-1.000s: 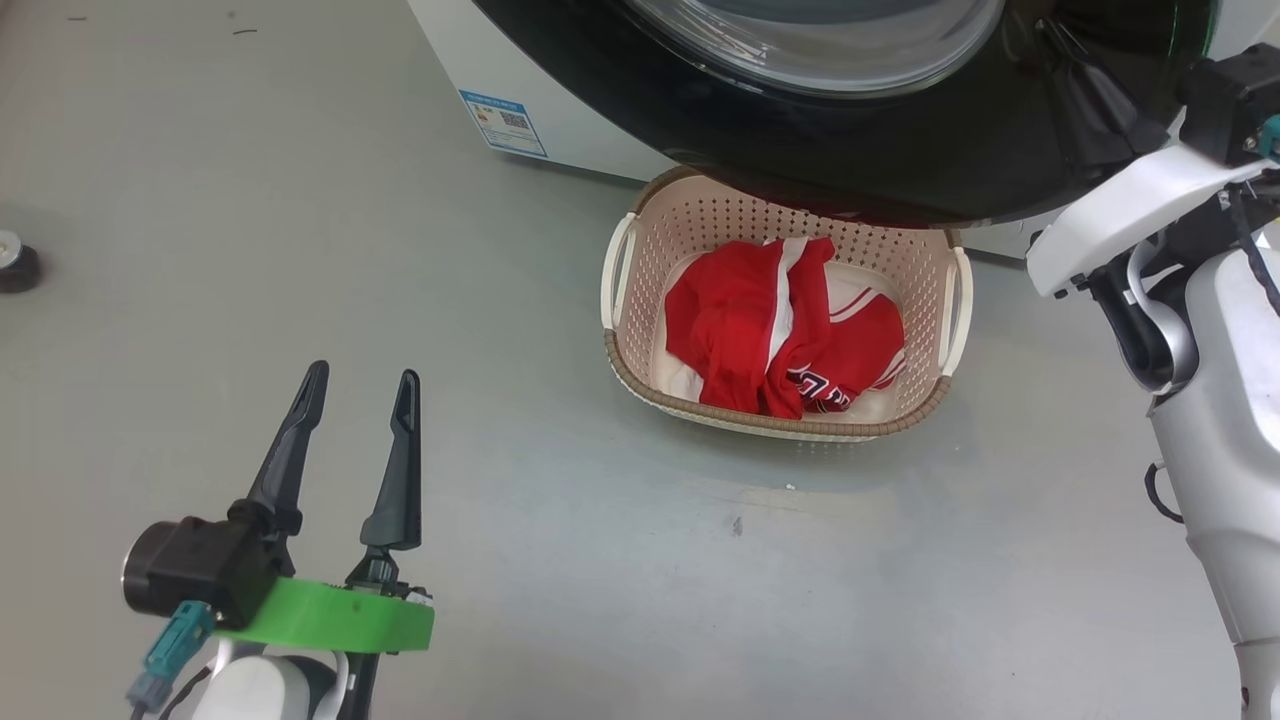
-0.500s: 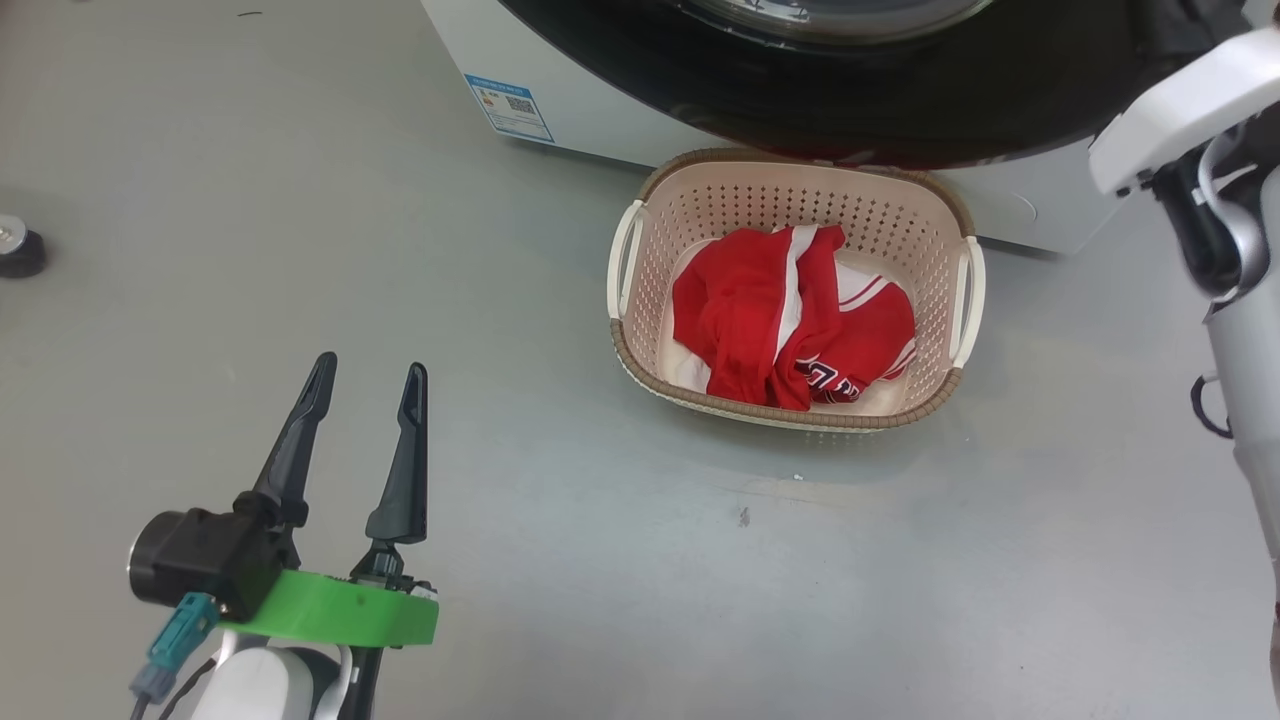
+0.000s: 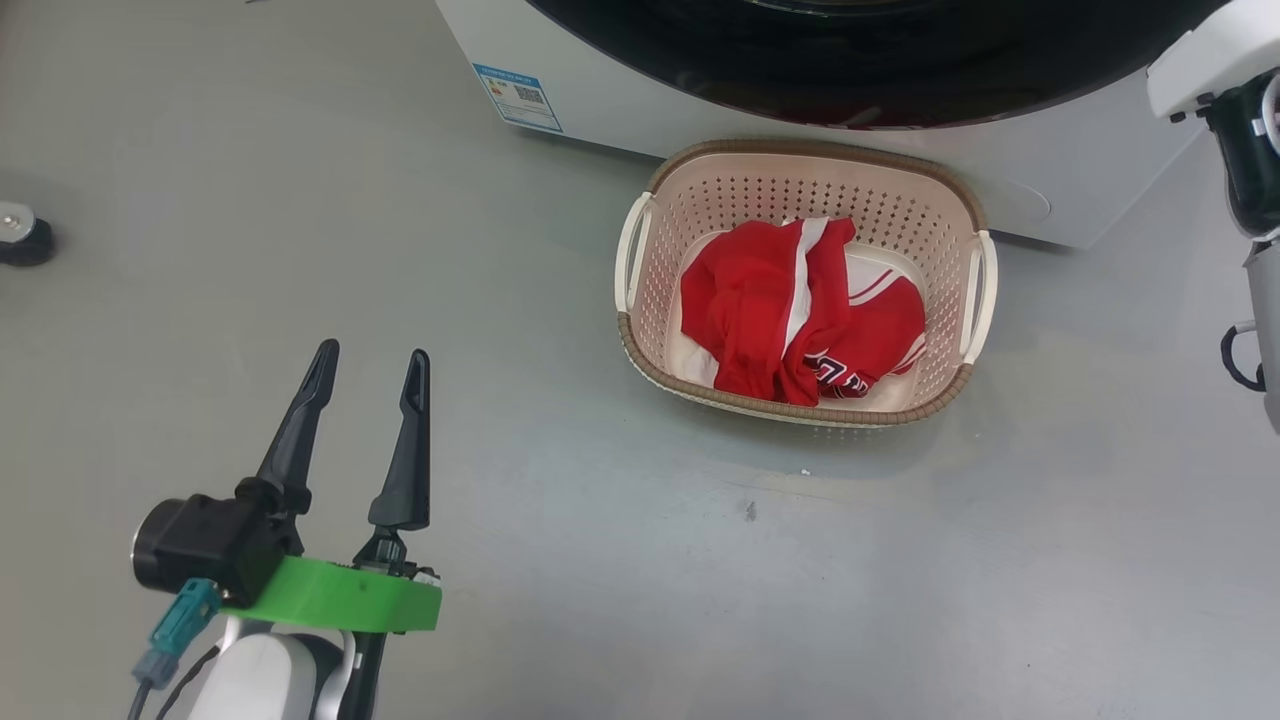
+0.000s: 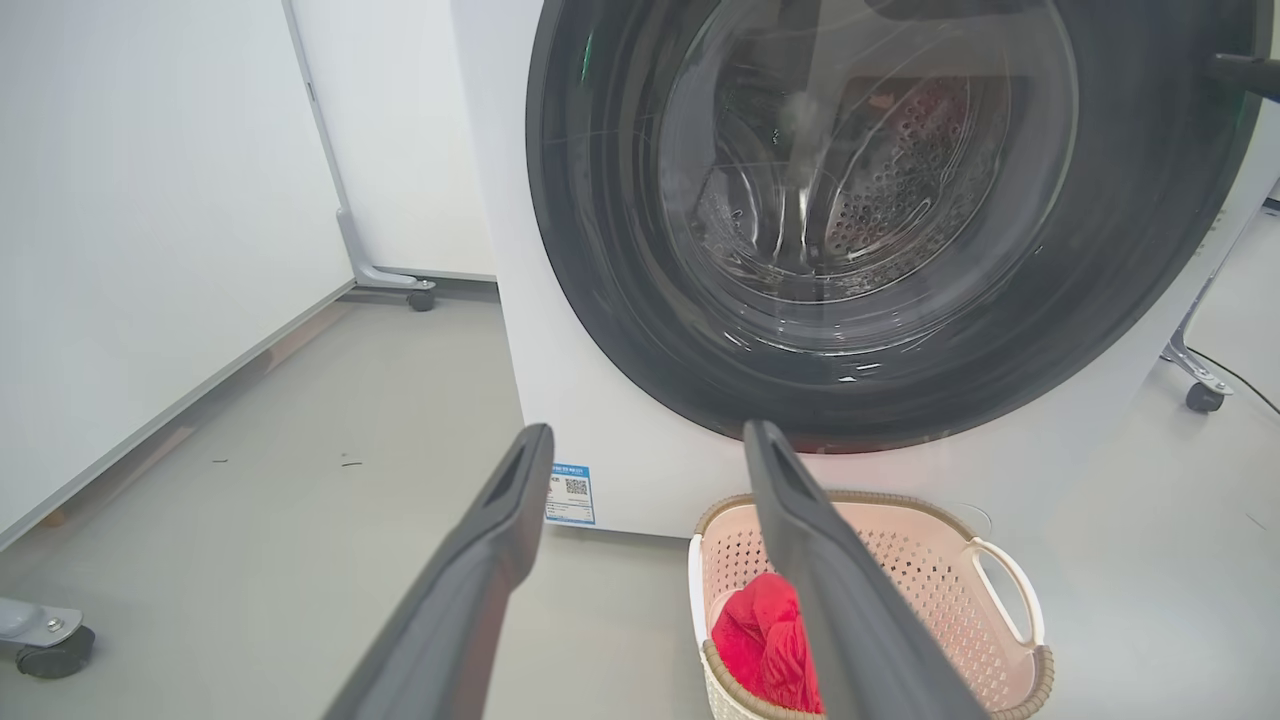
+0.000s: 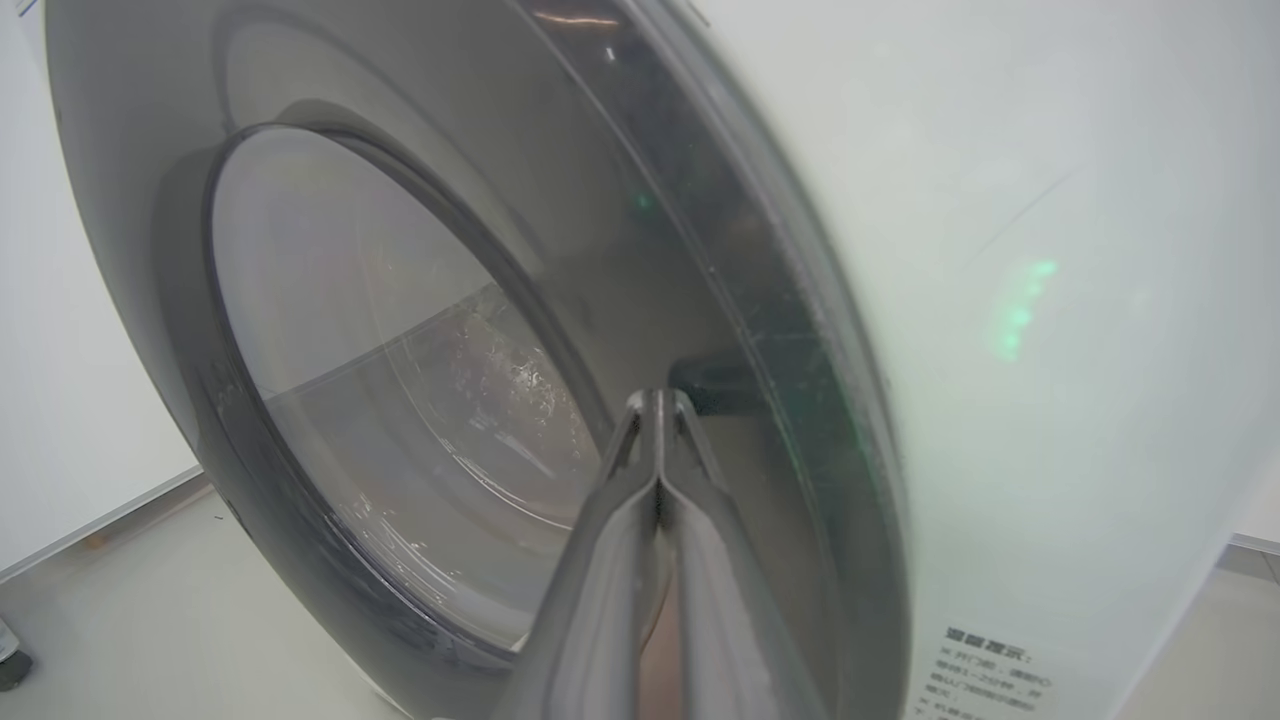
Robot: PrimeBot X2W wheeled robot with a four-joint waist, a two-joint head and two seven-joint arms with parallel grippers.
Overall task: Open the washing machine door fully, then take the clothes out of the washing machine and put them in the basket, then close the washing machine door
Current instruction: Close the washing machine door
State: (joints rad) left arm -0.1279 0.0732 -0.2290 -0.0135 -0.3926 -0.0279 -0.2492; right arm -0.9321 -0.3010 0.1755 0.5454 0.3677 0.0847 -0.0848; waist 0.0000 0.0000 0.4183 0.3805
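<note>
Door: the washing machine door is lying nearly flush on the washing machine.
Clothes: the clothes are sitting in the basket, just before the washing machine.
Right arm: right pincer, clenched, empty, is pointing straight at the door's rim; nearer arm.
Left arm: left pincer, released, is hovering well out from the washing machine.

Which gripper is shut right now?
The right gripper: its fingers are pressed together, tips near the rim of the washing machine door. The left gripper has its fingers spread apart.
</note>
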